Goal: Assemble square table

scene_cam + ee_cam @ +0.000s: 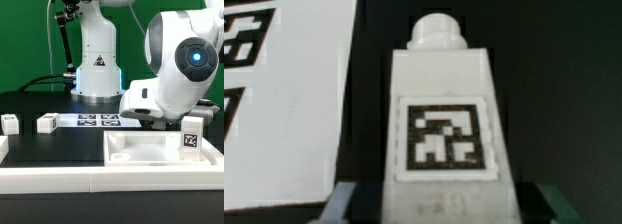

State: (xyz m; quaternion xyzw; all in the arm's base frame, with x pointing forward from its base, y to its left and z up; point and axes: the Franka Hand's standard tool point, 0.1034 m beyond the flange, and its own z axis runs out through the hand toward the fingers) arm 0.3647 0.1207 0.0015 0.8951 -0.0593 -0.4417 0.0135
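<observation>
In the wrist view a white leg (446, 120) with a black-and-white tag lies on the black table beside the marker board (278, 100). My gripper (452, 205) straddles its near end, one finger (352, 200) on each side, pressed close to its flanks. In the exterior view the arm's bulky wrist (175, 80) partly hides the gripper and this leg. The square tabletop (125, 155), a white rimmed tray, sits at the front. One tagged leg (190, 140) stands upright at its right. Two more legs (10, 124) (46, 124) lie at the exterior view's left.
The marker board (95, 121) lies in front of the robot base (97, 70). Long white border rails (100, 185) run along the front edge. Black cables trail behind the base at the left.
</observation>
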